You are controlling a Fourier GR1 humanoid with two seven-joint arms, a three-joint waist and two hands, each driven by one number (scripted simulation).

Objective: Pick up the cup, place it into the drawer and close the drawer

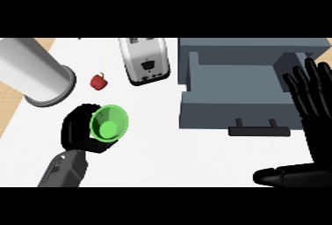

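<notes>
Far left: a large grey cylinder (pixel 34 72) stands upright at the counter's (pixel 194 158) upper left corner, its ringed base at the down-right end.

Left of centre: the left forearm (pixel 65 169) enters from the lower edge. The left hand (pixel 79 129) is curled round the green cup (pixel 109 124), fingers wrapped about its outer wall. The cup is tipped so that its mouth faces the viewer and slightly right; the inside and the round base are visible. It lies on the counter's left half, well apart from the drawer. Whether the cup is raised off the counter or touches it cannot be told from this angle.

Above the cup: a small red fruit (pixel 99 81), possibly a pepper, sits between the cylinder and a silver toaster (pixel 146 61). The toaster stands at the counter's upper middle, just beside the drawer unit.

Right of centre: the grey drawer (pixel 220 116) is pulled out, its compartment open to view from above. The dark handle (pixel 259 130) projects from its front wall.

Far right: the right hand (pixel 312 114) rests by the right edge, fingers straight and pointing up, spread wide, thumb extended to the left. It holds nothing.
</notes>
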